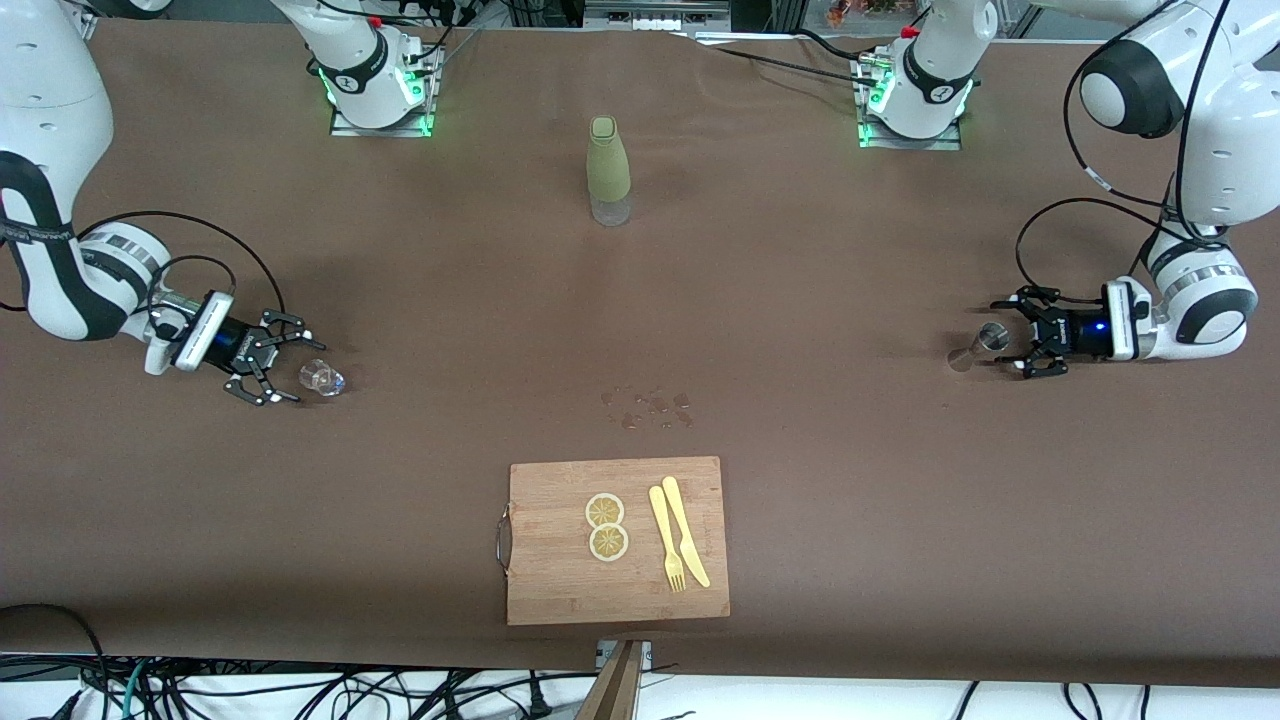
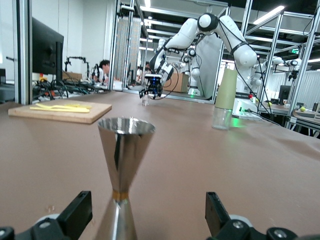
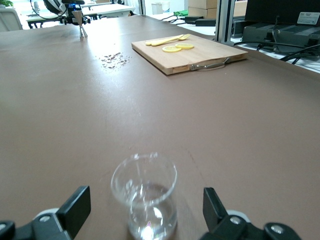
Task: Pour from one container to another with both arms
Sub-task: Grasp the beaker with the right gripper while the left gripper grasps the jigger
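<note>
- Jigger [image 1: 978, 343] stands upright at the left arm's end of the counter [image 1: 800, 300] — my left claw [image 1: 1022, 348] brackets it, spread wide, lined up to grip.
- Glass cup [image 1: 322, 378] sits at the right arm's end — my right claw [image 1: 275, 368] waits wide beside it.

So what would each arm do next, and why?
Probably ease forward and close. The left gripper has its fingers open at the metal jigger, and the right gripper is open at the clear glass. Both stand on the table, ungrasped.
</note>
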Robot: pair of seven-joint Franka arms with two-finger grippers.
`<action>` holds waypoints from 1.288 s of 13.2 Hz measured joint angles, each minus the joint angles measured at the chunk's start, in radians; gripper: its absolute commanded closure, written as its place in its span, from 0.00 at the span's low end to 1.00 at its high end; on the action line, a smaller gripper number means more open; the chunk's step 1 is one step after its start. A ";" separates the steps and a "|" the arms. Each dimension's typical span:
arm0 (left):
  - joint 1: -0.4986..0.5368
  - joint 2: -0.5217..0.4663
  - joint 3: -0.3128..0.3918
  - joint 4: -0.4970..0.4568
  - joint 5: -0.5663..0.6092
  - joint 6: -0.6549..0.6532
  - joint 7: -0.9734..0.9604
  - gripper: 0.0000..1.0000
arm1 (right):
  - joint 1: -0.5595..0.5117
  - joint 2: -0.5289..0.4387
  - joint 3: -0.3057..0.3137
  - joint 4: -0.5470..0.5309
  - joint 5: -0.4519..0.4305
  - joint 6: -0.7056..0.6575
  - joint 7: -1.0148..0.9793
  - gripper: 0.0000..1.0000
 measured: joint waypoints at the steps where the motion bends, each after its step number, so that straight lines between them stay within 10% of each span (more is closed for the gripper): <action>1: -0.012 0.003 -0.004 0.001 -0.006 0.000 0.001 0.00 | 0.016 0.005 0.001 -0.001 0.025 0.005 -0.003 0.00; 8: -0.032 0.013 -0.003 0.025 -0.019 0.001 0.002 0.00 | 0.041 0.059 0.000 -0.003 0.076 0.014 -0.052 0.05; 12: -0.033 0.022 -0.004 0.026 -0.019 0.001 0.004 0.01 | 0.041 0.059 0.000 -0.002 0.078 0.013 -0.054 0.63; 17: -0.034 0.027 -0.008 0.027 -0.019 0.001 0.005 0.63 | 0.041 0.059 0.000 0.003 0.085 0.013 -0.053 0.98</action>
